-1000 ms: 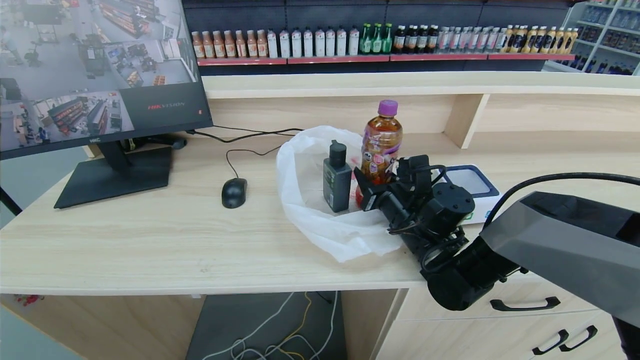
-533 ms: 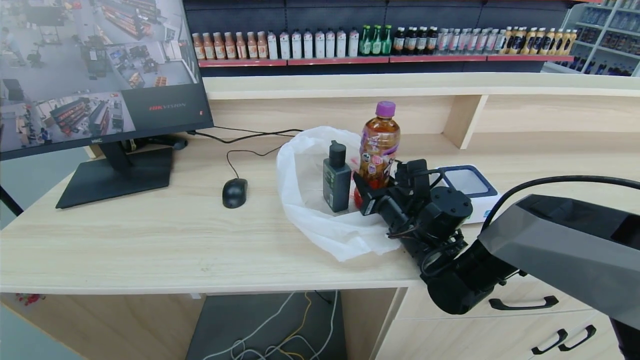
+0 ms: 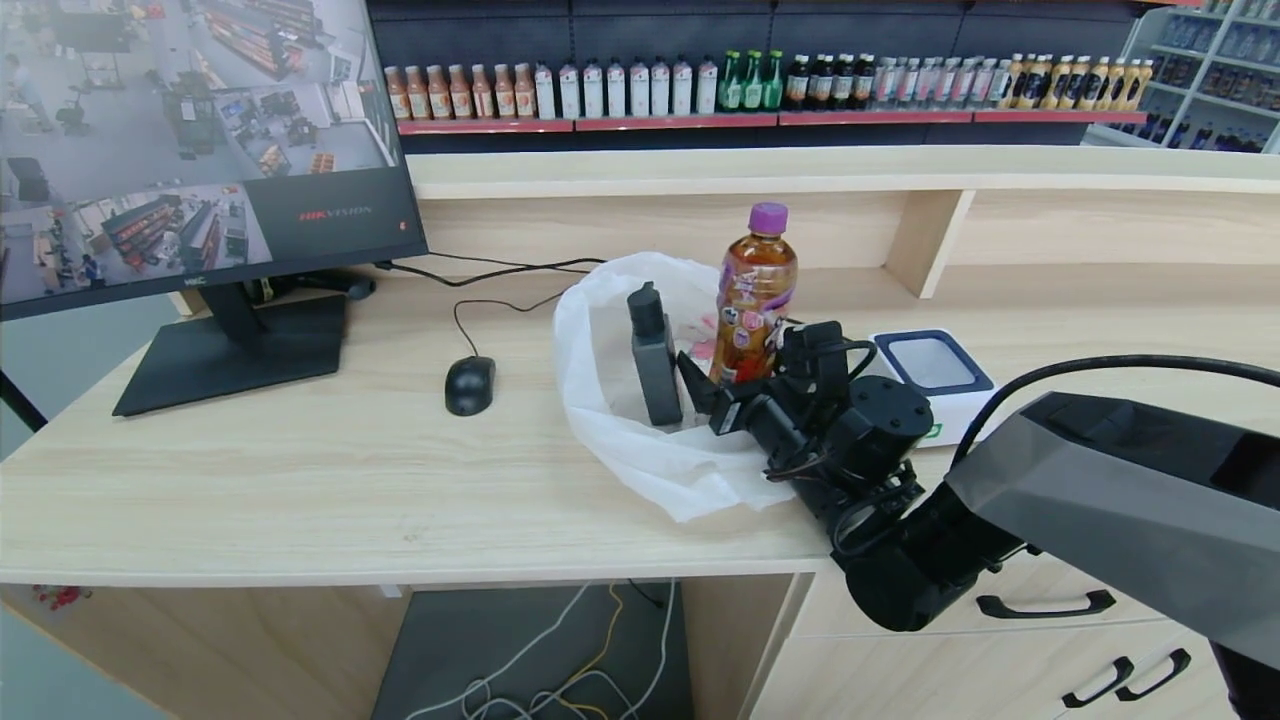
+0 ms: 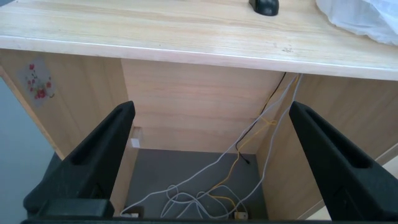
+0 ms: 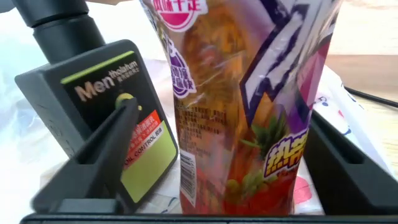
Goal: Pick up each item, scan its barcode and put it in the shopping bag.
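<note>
Tea bottle (image 3: 757, 285): clear plastic, amber liquid, glossy printed sleeve, purple screw cap. It stands upright inside the thin, crinkled white shopping bag (image 3: 640, 455) on the pale wood-grain counter (image 3: 300, 470). Just beside it in the bag is a flat-sided dark grey bottle (image 3: 655, 370) with a round black cap.

Right gripper (image 3: 745, 375): jaws spread, one either side of the tea bottle's lower half. A gap shows on the grey bottle's side.

Left gripper (image 4: 211, 109): jaws wide apart, empty, low before the counter's front edge.
</note>
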Controlling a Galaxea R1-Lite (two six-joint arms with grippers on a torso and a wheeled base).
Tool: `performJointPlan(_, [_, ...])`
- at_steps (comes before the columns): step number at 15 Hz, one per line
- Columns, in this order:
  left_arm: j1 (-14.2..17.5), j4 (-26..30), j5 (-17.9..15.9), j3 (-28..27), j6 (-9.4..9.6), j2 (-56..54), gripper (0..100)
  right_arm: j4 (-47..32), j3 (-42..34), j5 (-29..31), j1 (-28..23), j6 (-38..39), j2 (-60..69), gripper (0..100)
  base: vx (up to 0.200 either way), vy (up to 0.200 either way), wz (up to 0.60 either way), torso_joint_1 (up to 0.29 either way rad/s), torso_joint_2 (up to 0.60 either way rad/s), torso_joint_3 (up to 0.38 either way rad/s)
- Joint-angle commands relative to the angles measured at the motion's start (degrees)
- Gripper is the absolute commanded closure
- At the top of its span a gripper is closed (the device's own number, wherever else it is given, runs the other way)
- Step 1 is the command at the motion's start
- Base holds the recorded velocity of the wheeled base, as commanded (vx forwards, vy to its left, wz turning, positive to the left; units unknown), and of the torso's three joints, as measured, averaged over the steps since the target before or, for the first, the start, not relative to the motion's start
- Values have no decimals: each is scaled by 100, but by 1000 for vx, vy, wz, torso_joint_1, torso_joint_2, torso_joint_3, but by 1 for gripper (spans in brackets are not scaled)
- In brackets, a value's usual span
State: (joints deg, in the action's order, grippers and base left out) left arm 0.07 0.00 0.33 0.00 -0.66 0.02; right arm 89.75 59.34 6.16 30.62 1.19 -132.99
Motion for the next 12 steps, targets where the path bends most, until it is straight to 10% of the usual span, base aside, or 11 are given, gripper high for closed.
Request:
performJointPlan(1, [1,0,2,0,-4,-2,0,25,7,8,-4,-5,-34,0,0,0,0,0,0,0])
performJointPlan(12, [1,0,2,0,-4,-2,0,25,-169,8,-162,-5,177,0,0,0,0,0,0,0])
